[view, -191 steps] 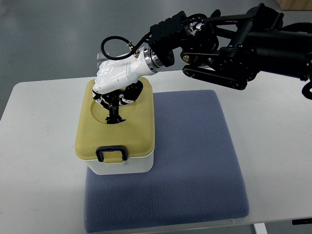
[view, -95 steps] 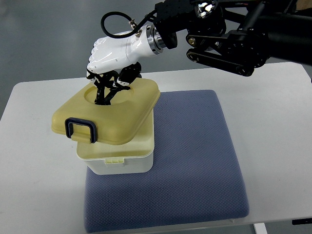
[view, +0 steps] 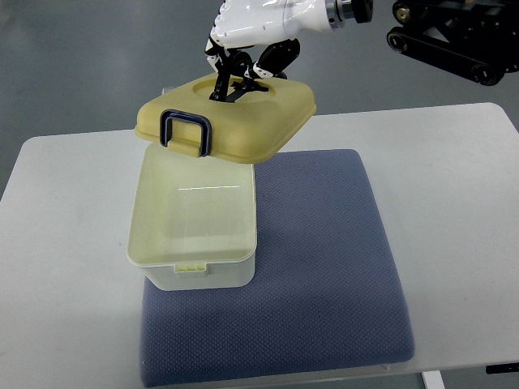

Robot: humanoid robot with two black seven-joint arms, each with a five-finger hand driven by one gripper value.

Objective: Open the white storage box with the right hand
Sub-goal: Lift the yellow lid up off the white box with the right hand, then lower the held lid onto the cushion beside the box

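The white storage box (view: pixel 195 271) stands open on the left part of a blue-grey mat (view: pixel 324 267), and its inside looks empty. Its yellow lid (view: pixel 235 121), with a dark blue latch (view: pixel 188 131) at the near edge, hangs in the air above the box's far end. My right hand (view: pixel 237 73), white with black fingers, is shut on the lid's handle in the recess on its top and holds the lid tilted. The left arm is out of view.
The mat lies on a white table (view: pixel 454 211) with rounded corners. The black right arm (view: pixel 454 40) crosses the top right of the picture. Grey floor shows beyond the table's far edge.
My right hand has lifted the lid clear of the box and carried it up and to the far right. The box now stands open.
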